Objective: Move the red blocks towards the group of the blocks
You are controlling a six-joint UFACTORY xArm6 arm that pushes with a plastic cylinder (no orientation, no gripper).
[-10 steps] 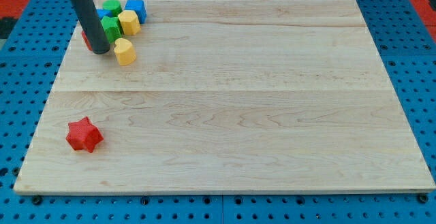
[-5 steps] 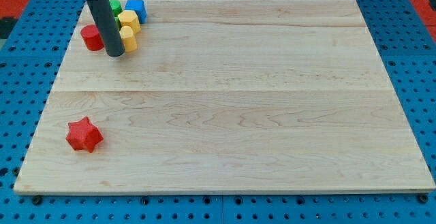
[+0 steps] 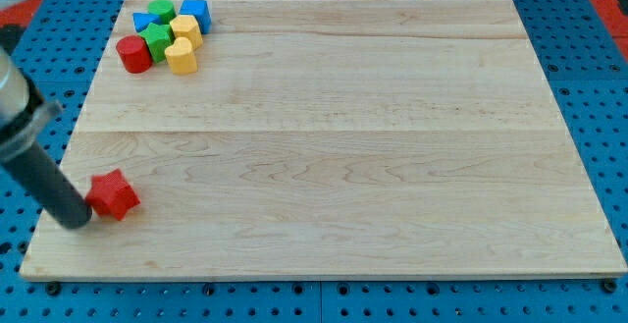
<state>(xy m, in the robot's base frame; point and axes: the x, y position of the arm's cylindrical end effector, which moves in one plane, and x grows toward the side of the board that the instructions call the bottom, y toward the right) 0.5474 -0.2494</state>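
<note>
While my tip (image 3: 77,220) touches red star (image 3: 114,194), others cluster top-left.

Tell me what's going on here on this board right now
I'm sliding blocks around a wooden board with a dark rod. My tip is at the view's lower left, touching the left side of the red star block. The red cylinder already sits beside the cluster of green, yellow and blue blocks at the view's top left. The star is far below that group.

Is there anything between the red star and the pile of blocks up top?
No. In the camera view only bare board separates the red star from the red cylinder in the group.
</note>
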